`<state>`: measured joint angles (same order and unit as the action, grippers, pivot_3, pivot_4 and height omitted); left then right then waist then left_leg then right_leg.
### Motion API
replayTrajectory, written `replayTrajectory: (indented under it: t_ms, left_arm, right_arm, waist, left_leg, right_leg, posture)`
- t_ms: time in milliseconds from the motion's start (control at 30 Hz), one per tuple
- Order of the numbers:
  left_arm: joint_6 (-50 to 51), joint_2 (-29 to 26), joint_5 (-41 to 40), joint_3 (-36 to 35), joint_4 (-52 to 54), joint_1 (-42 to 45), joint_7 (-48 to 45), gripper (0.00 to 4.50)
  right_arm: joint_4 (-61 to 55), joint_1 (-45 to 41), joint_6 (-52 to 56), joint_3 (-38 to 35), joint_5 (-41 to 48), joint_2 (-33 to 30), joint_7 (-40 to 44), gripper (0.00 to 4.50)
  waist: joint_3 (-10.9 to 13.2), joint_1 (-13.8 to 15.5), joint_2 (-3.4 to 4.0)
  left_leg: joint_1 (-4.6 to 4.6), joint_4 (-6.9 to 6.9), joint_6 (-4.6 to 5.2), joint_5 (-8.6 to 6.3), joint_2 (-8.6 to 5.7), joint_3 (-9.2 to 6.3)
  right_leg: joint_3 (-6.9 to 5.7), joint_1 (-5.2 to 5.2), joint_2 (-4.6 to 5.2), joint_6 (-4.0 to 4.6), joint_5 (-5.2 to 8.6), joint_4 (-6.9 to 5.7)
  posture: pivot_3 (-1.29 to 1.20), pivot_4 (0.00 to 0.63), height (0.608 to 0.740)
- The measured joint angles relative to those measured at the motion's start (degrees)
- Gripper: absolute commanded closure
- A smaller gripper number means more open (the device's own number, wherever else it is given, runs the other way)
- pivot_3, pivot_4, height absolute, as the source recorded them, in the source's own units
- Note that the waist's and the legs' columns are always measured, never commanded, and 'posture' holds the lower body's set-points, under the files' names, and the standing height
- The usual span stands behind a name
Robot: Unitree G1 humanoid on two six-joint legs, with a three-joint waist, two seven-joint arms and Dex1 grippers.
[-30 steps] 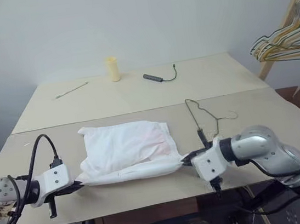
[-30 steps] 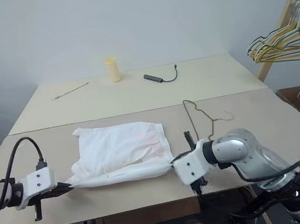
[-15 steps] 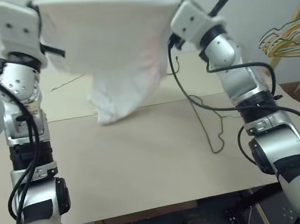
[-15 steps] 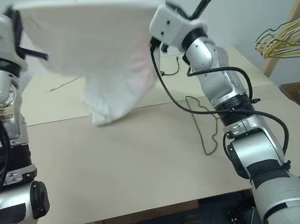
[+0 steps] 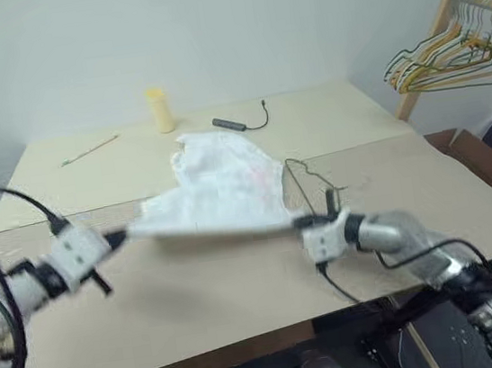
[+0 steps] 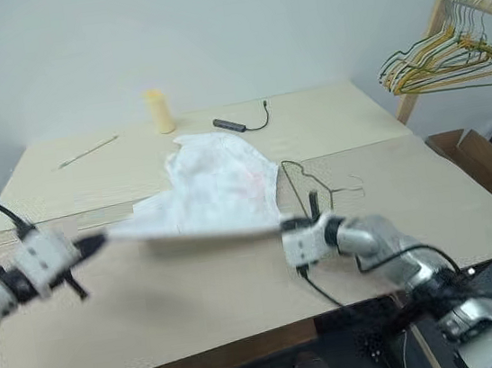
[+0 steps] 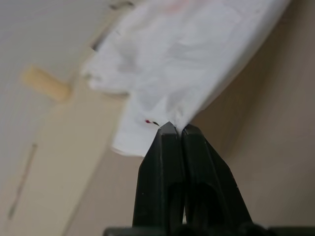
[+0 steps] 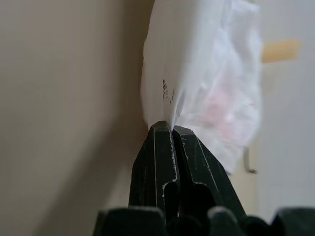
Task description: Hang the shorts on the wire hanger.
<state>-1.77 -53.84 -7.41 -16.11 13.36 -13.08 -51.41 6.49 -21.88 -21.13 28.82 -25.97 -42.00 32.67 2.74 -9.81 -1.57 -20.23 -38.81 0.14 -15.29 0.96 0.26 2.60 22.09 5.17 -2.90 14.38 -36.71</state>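
The white shorts (image 5: 221, 187) hang stretched just above the tan table (image 5: 241, 284), their front edge taut between my two grippers and the rest trailing back onto the tabletop. My left gripper (image 5: 123, 238) is shut on the left corner of that edge, also seen in the left wrist view as the left gripper (image 7: 172, 127) pinching cloth. My right gripper (image 5: 295, 224) is shut on the right corner, as is clear in the right wrist view (image 8: 165, 129). The wire hanger (image 5: 310, 174) lies flat on the table, right beside the shorts' right edge and just behind my right gripper.
At the back of the table stand a yellow cylinder (image 5: 159, 110), a black device with a cable (image 5: 231, 124) and a thin stick (image 5: 89, 150). A wooden rack with several hangers (image 5: 447, 53) stands off the right side, above a cardboard box (image 5: 479, 162).
Half a second ago both arms held the shorts high in the air. They have swung down, and the shorts now stretch low over the table near the hanger. The view has also shifted.
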Motion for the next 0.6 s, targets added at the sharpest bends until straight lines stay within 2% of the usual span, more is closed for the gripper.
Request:
replayTrajectory:
  t_ms: [133,233,333,433,600]
  left_arm:
    - [-0.20,-3.48,3.01,0.83,3.29,-7.07,-4.09,4.50]
    - [3.50,-7.49,2.67,0.20,8.18,-11.85,-8.96,4.50]
    - [7.27,-10.48,1.21,-2.84,13.64,-17.28,-14.79,4.50]
    - [9.87,-11.18,0.50,-5.48,16.25,-19.10,-17.67,4.50]
    - [13.04,-11.16,0.32,-5.54,17.73,-19.37,-18.66,4.50]
  right_arm:
    - [-3.54,0.03,-0.82,-0.50,0.67,-2.20,5.56,4.48]
    - [-6.94,0.03,-0.81,-0.62,3.97,-5.12,12.02,4.48]
    - [-10.08,-0.04,-0.99,-0.70,7.28,-7.45,17.09,4.48]
    - [-12.76,-0.03,-0.44,-1.39,10.78,-9.24,21.36,4.48]
    - [-17.67,0.45,1.15,-2.65,16.25,-13.23,28.59,4.48]
  waist:
    - [-0.01,1.07,0.00]
    - [-0.04,1.76,-0.05]
    - [-0.06,2.61,-0.05]
    - [-0.05,3.11,-0.03]
    - [-0.05,4.28,-0.03]
  left_leg:
    - [0.44,0.00,0.02,0.03,0.07,-0.09]
    - [0.17,0.01,0.02,0.03,0.04,-0.04]
    - [-0.03,0.05,0.04,-0.08,0.04,-0.03]
    - [-0.03,0.06,0.14,-0.26,0.02,0.00]
    - [-0.02,0.06,0.15,-0.31,0.03,0.25]
  right_leg:
    - [0.02,-0.27,-0.07,0.18,0.05,-0.13]
    - [0.04,-0.04,-0.04,-0.17,-0.13,-0.15]
    - [0.03,0.15,-0.04,0.11,-0.26,-0.09]
    - [0.01,0.14,-0.03,0.12,-0.12,-0.08]
    - [-0.05,0.11,-0.03,0.14,-0.06,-0.04]
  posture:
    - [-0.07,0.000,0.740]
    - [-0.07,0.000,0.740]
    - [-0.07,0.000,0.740]
    - [-0.07,0.000,0.740]
    - [-0.07,0.000,0.740]
